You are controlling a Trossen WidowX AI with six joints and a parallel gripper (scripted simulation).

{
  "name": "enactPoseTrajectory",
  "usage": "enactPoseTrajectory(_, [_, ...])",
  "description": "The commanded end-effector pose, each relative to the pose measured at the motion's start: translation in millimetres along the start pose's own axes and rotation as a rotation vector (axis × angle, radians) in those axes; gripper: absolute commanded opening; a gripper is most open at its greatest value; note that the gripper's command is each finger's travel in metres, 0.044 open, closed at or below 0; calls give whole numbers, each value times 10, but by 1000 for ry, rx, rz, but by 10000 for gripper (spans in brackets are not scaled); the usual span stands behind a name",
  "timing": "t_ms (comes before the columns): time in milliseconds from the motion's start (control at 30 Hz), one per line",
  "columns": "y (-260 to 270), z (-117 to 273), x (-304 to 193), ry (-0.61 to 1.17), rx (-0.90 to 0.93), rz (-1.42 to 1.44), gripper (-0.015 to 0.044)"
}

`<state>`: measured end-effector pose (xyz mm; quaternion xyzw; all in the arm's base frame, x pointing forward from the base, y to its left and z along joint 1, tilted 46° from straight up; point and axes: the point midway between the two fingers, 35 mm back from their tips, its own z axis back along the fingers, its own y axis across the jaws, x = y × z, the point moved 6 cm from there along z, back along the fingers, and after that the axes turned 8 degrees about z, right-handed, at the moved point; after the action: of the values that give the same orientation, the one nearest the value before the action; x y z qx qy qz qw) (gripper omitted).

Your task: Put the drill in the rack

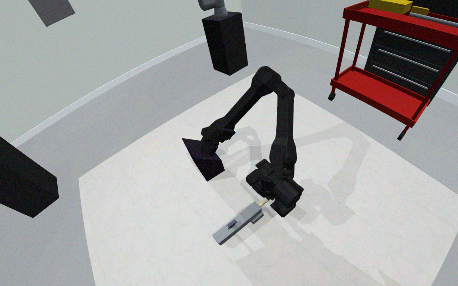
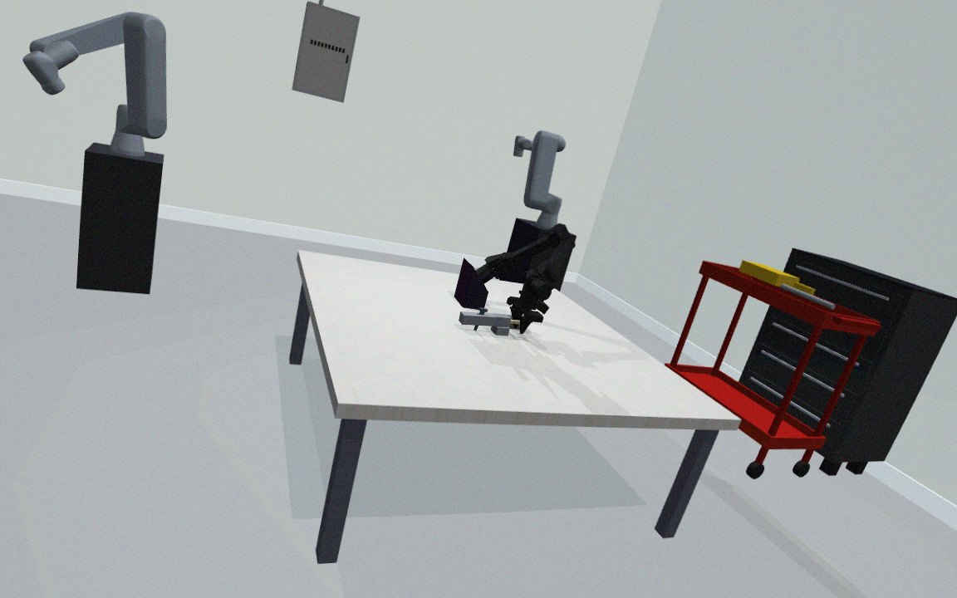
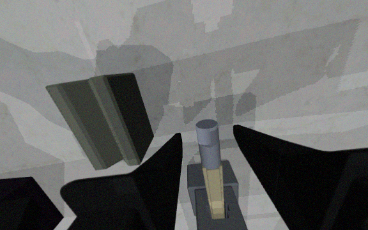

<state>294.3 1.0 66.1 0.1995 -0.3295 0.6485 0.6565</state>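
A grey long housing (image 1: 243, 216) (image 2: 471, 319) (image 3: 203, 207) lies level above the table, with the small blue key (image 1: 232, 223) in its top. The drill (image 1: 263, 201) (image 3: 215, 188) sticks out of the housing's end, with a yellow part at the housing and a grey cylinder (image 3: 208, 147) at the free end. My gripper (image 1: 269, 201) (image 2: 521, 324) (image 3: 206, 133) is open partway, its fingers on either side of the drill, with a gap on each side in the wrist view. An olive-grey grooved rack (image 3: 85, 112) lies left of the fingers in the wrist view; the arm hides it in the top view.
A dark block (image 1: 213, 169) (image 2: 471, 291) stands by the arm's base. A grey support (image 1: 257, 217) (image 2: 500, 330) sits under the housing's drill end. A red cart (image 1: 376, 93) (image 2: 742, 405) stands off the table (image 1: 134, 213) (image 2: 393, 356).
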Motion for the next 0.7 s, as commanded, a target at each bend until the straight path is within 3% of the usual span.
enactPoseTrajectory(0, [-1,2,2,0,0,0,151])
enactPoseTrajectory(133, [-1,2,2,0,0,0,46])
enactPoseTrajectory(367, [-1,2,2,0,0,0,0])
enactPoseTrajectory(667, [17,30,-1,-4,2,3,0])
